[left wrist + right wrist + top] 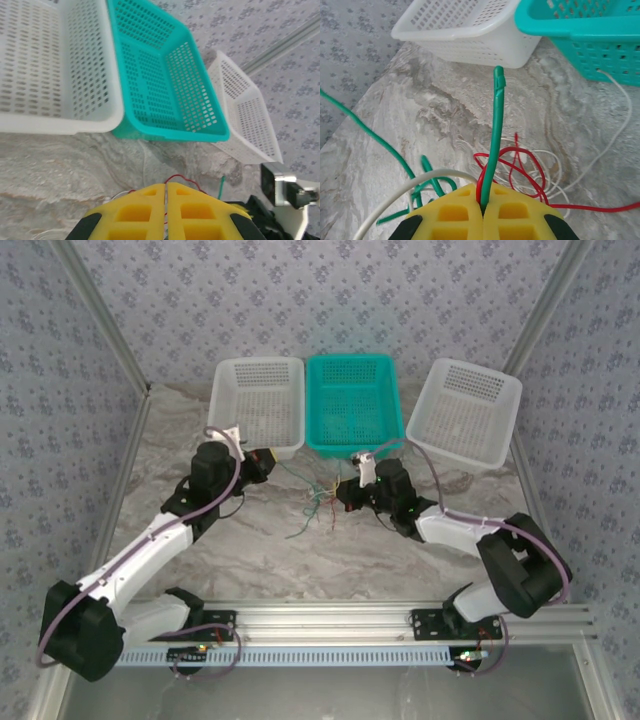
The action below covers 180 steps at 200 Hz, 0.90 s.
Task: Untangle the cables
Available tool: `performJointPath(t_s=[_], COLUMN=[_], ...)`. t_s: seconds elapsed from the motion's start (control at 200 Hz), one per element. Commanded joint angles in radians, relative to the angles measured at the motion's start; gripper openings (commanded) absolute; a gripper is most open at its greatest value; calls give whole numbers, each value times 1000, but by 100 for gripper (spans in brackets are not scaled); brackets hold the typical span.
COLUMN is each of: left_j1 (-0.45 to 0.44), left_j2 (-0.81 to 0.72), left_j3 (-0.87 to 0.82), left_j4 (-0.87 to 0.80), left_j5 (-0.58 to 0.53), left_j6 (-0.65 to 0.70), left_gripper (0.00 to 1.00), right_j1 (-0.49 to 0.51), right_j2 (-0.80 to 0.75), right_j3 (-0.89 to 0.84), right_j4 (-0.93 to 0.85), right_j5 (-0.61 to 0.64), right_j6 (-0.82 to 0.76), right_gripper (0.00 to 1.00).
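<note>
While the right gripper (pixel 482 202) clamps a green wire (pixel 496 130) that juts past its tips, the left gripper (pixel 166 189) is pressed shut on a green wire (pixel 181 175); the cables (pixel 318 502) lie tangled on the table (pixel 250 550) between the two grippers, just short of the teal basket (pixel 350 400) ahead of them.

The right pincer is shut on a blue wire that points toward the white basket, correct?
No: the wire in the shut right pincer is green, not blue, as the right wrist view shows. It does point toward the white basket.
</note>
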Motion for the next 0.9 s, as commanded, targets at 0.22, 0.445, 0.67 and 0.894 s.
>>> performJointPath(t_s=[0.22, 0.445, 0.67, 0.894], left_j1=[274, 364, 456, 450], left_j2=[-185, -221, -224, -177], left_j3=[112, 143, 164, 127], left_j4=[-206, -294, -311, -235], left_j5=[-42, -43, 20, 218], left_j6=[53, 105, 104, 68], left_gripper=[0, 0, 0, 0], right_j1=[-147, -216, -260, -206], right_j2=[-105, -173, -213, -225], right_j3=[-121, -143, -179, -127], right_j4=[-163, -267, -302, -280], right_j5=[175, 268, 303, 112], right_j6=[24, 52, 77, -26], right_gripper=[0, 0, 0, 0])
